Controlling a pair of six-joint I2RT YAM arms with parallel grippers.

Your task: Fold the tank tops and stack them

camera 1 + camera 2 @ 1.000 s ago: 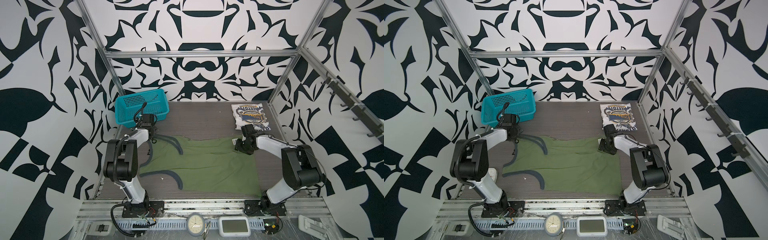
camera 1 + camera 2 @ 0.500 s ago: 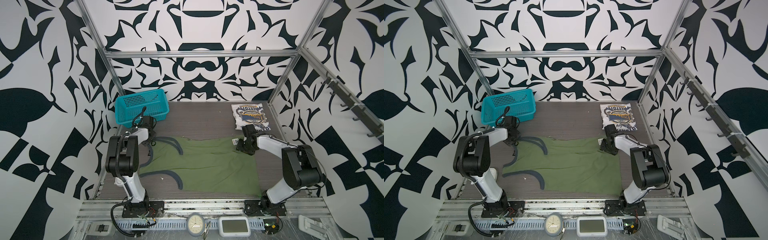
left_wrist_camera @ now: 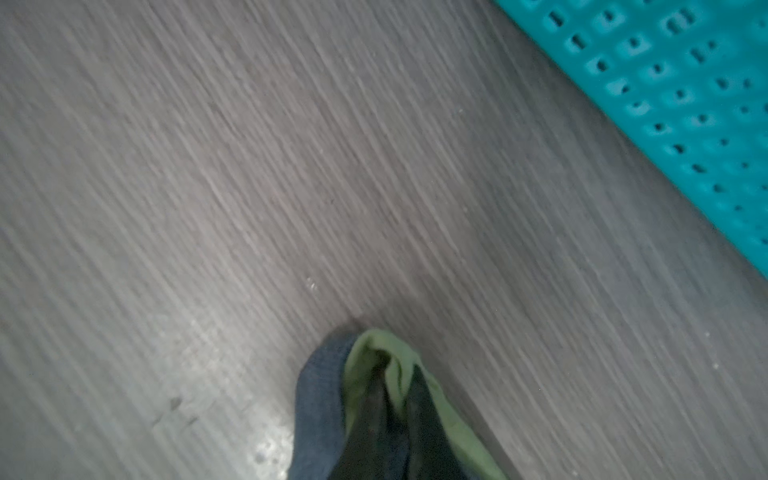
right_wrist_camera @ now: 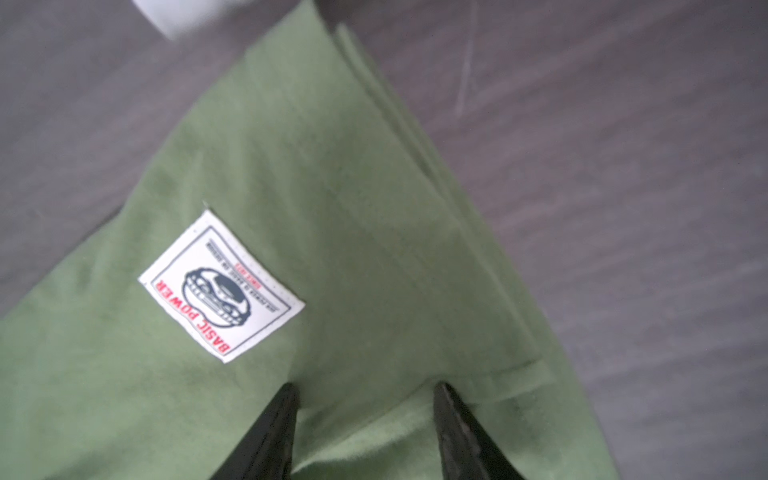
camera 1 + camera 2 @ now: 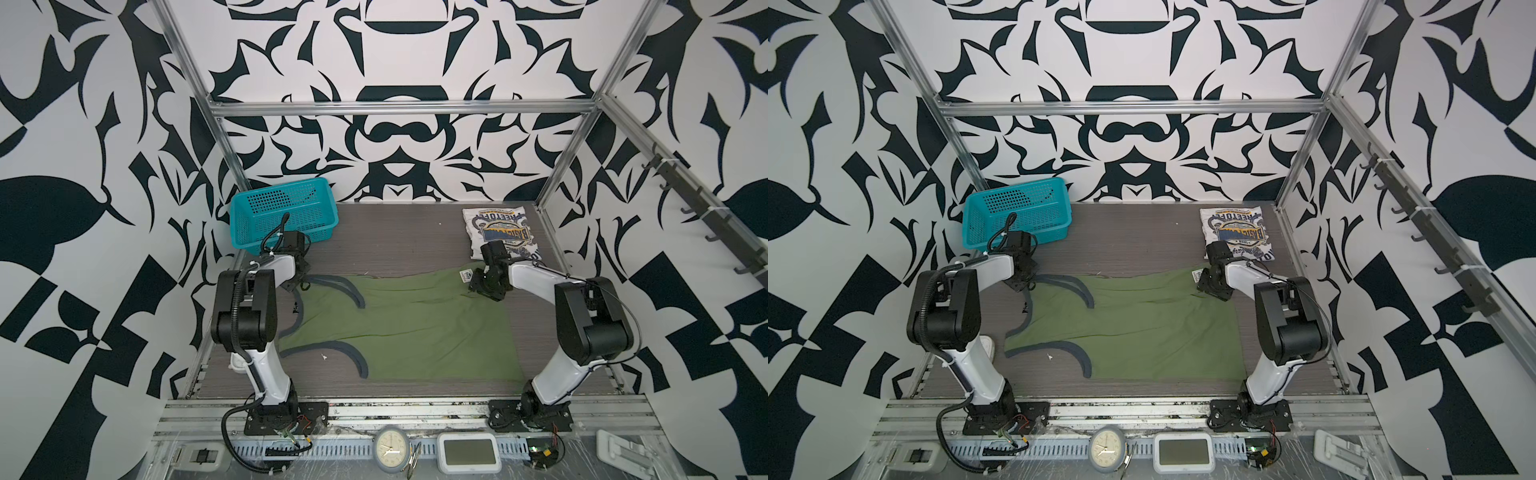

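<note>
Stretching from one gripper to the other, the olive green tank top [image 5: 415, 328] lies flat on the table [image 5: 395, 241]. Its long axis runs arm to arm, with the straps at the left gripper [image 5: 300, 284] and the hem at the right gripper [image 5: 478, 286]. Each arm is therefore nearest its own far corner of the cloth, and the body of the top spreads from both grippers back toward the arm bases.

In the left wrist view the left gripper [image 3: 395, 374] is pinched on the strap end [image 3: 374, 357], with grey trim and green cloth bunched between its fingers.

In the right wrist view the right gripper [image 4: 365, 388] has its jaws spread. The tips rest on or just above the hem corner, just beside the white label [image 4: 220, 286], and nothing is gathered between them.

The white tank top [image 5: 500, 232] lies folded just beyond the right gripper. The teal basket [image 5: 282, 208] sits just beyond the left one.

I judge that a lengthwise fold toward the bases needs the right jaws to close on that corner first.
</note>
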